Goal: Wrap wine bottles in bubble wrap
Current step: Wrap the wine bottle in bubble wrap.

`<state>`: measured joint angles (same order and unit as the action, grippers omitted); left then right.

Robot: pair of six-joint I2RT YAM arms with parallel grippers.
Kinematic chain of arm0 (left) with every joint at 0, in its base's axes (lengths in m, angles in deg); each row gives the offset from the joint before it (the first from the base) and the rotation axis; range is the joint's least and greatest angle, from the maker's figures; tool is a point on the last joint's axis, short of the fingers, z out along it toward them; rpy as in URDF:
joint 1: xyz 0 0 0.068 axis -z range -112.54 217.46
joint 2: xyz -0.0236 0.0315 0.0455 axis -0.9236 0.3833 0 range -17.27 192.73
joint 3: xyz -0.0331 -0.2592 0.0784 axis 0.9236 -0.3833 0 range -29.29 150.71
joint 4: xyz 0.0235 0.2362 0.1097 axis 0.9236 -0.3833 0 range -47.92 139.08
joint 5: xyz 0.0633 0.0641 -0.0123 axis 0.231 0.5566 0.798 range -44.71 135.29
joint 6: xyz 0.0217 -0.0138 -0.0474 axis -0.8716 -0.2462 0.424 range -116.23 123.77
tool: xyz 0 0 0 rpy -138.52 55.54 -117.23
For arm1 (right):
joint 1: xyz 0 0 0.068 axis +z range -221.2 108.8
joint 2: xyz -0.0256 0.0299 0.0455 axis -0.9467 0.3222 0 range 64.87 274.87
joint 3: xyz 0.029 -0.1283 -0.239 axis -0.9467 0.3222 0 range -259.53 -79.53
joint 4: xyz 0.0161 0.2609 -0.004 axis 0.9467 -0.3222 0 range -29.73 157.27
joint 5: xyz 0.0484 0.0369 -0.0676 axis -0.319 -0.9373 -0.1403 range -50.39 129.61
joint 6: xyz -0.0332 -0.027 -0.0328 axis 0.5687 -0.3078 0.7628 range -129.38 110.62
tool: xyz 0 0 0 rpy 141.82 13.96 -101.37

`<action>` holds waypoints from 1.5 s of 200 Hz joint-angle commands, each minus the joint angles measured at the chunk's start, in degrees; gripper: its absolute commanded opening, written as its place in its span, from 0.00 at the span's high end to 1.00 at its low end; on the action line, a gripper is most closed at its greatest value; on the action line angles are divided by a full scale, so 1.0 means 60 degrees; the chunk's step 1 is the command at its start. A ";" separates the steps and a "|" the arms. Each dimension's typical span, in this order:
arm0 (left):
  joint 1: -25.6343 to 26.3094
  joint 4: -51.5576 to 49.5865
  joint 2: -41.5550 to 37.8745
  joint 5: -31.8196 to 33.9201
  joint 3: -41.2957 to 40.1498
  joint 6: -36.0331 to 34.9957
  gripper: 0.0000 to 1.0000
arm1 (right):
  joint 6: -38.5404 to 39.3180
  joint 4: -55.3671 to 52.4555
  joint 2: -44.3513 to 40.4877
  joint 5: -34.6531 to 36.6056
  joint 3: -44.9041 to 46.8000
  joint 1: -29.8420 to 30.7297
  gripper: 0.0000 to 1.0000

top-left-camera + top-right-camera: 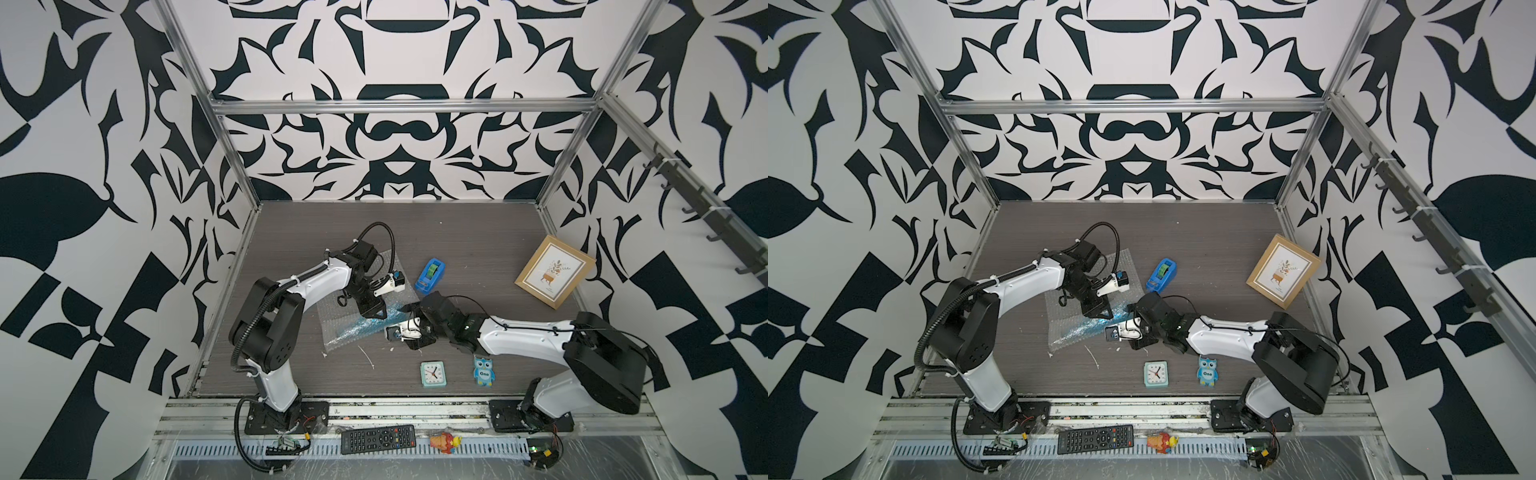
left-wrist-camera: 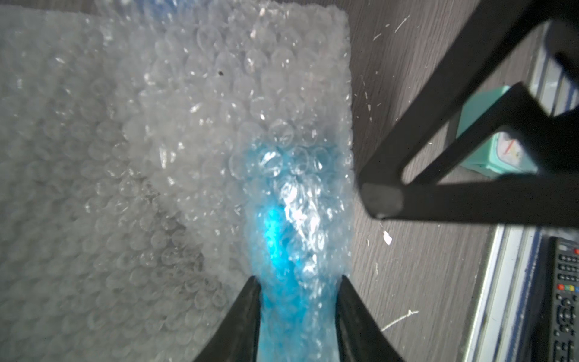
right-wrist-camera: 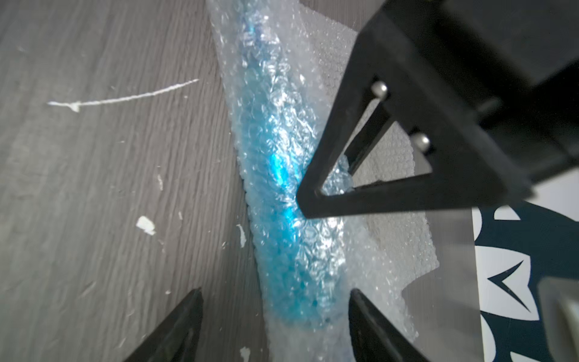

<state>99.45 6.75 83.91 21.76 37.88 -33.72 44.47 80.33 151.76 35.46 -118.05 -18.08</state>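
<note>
Wine bottle [image 1: 356,327] lies on its side on the table [image 1: 457,232], just off centre toward 8 o'clock. Its long axis runs roughly 8 to 2 o'clock. It shows only as a blue blur through the bubble wrap [image 1: 332,313] rolled over it. The rest of the sheet lies flat toward 12 o'clock, not rolled in.

Left tool [image 2: 297,282] is at the wrapped bottle, jaws part open and not yet closed on it. It reaches in from about 11 o'clock. Right tool [image 3: 275,294] comes in from 3 o'clock with its jaws spread wide. They straddle the roll, and one jaw is clear of it over bare table, so it grips nothing.

Judged risks:
- Neither tool grips the roll yet and nothing is taped. The springy wrap could unroll.
- The bottle is round glass inside slick plastic. A pull along the axis could slide it out of the open end, and a sideways nudge could roll it.
- The two tools work very close together over the roll, so their fingers could hit each other or snag the sheet.
- The tape dispenser [image 1: 430,275] sits at 2 o'clock of the bottle. Reaching for it means moving away from the roll on that side.
</note>
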 commanded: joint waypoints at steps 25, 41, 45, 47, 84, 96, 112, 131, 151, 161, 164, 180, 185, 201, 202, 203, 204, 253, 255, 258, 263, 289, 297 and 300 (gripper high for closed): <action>0.0134 -0.1533 0.0762 -0.0362 -0.0256 -0.0046 0.62 | 0.1031 0.0942 0.0699 -0.0018 -0.0745 -0.0002 0.24; 0.0122 -0.1530 0.0801 -0.0361 -0.0225 -0.0050 0.62 | 0.1214 0.0857 0.0960 -0.0138 -0.0880 -0.0006 0.24; 0.0131 -0.1537 0.0804 -0.0364 -0.0211 -0.0050 0.61 | 0.1242 0.0797 0.1041 -0.0150 -0.0936 0.0002 0.24; 0.0125 -0.1531 0.0802 -0.0362 -0.0203 -0.0050 0.61 | 0.1270 0.0775 0.1092 -0.0153 -0.0952 -0.0004 0.24; 0.0087 -0.1552 0.0689 -0.0433 -0.0181 -0.0122 0.61 | 0.1553 0.0336 0.1901 -0.0148 -0.1127 -0.0014 0.23; 0.0053 -0.1595 0.0603 -0.0481 -0.0188 -0.0148 0.60 | 0.1647 0.0214 0.2133 -0.0061 -0.1171 -0.0011 0.23; 0.0045 -0.1632 0.0456 -0.0578 -0.0209 -0.0209 0.60 | 0.1717 0.0092 0.2422 0.0058 -0.1262 -0.0023 0.24; 0.0028 -0.1660 0.0260 -0.0579 -0.0289 -0.0295 0.59 | 0.1758 -0.0137 0.2669 0.0163 -0.1393 -0.0023 0.26; -0.0018 -0.1674 -0.0023 -0.0385 -0.0392 -0.0339 0.57 | 0.1699 -0.1030 0.2783 0.0163 -0.1697 -0.0022 0.38; -0.0064 -0.1635 -0.0230 -0.0316 -0.0477 -0.0370 0.55 | 0.1648 -0.1516 0.2778 0.0166 -0.1828 -0.0022 0.44; -0.0079 -0.1612 -0.0314 -0.0285 -0.0501 -0.0379 0.54 | 0.1606 -0.1697 0.2776 0.0191 -0.1880 -0.0028 0.45; -0.0167 -0.1496 -0.0751 -0.0210 -0.0689 -0.0493 0.49 | 0.1386 -0.2438 0.2781 0.0262 -0.2107 -0.0032 0.54; -0.0188 -0.1448 -0.0865 -0.0209 -0.0757 -0.0536 0.48 | 0.1309 -0.2664 0.2799 0.0280 -0.2200 -0.0025 0.56; -0.0246 -0.1376 -0.1207 -0.0238 -0.0910 -0.0656 0.45 | 0.0971 -0.3449 0.2932 0.0379 -0.2561 -0.0023 0.60; -0.0247 -0.1380 -0.1228 -0.0245 -0.0919 -0.0661 0.45 | 0.0957 -0.3494 0.2941 0.0388 -0.2589 -0.0029 0.60; -0.0248 -0.1381 -0.1239 -0.0242 -0.0923 -0.0670 0.45 | 0.0928 -0.3538 0.2953 0.0400 -0.2618 -0.0025 0.60; -0.0248 -0.1375 -0.1259 -0.0240 -0.0933 -0.0675 0.44 | 0.0906 -0.3575 0.2958 0.0399 -0.2647 -0.0023 0.60; -0.0654 -0.1334 -0.2196 -0.0049 -0.1167 -0.0784 0.37 | -0.0076 -0.5484 0.3329 0.0022 -0.3718 -0.0012 0.62; -0.0694 -0.1316 -0.2255 -0.0048 -0.1181 -0.0764 0.37 | -0.0121 -0.5552 0.3348 -0.0023 -0.3764 -0.0019 0.62; -0.0756 -0.1285 -0.2334 -0.0046 -0.1196 -0.0743 0.36 | -0.0194 -0.5671 0.3380 -0.0051 -0.3834 -0.0019 0.62; -0.0868 -0.1235 -0.2491 -0.0048 -0.1204 -0.0704 0.36 | -0.0324 -0.5870 0.3432 -0.0171 -0.3952 -0.0009 0.62; -0.1553 -0.0788 -0.3290 0.0762 -0.1352 -0.0270 0.33 | -0.1098 -0.7261 0.3892 -0.0913 -0.5030 -0.0024 0.64; -0.1765 -0.0506 -0.3516 0.1447 -0.1382 -0.0070 0.33 | -0.1315 -0.7750 0.4115 -0.1153 -0.5404 -0.0050 0.66; -0.1848 -0.0428 -0.3594 0.1682 -0.1404 0.0012 0.33 | -0.1406 -0.7931 0.4203 -0.1270 -0.5508 -0.0067 0.66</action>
<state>91.14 4.39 66.25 25.41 30.71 -36.06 43.44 49.86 172.53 32.80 -147.19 -18.17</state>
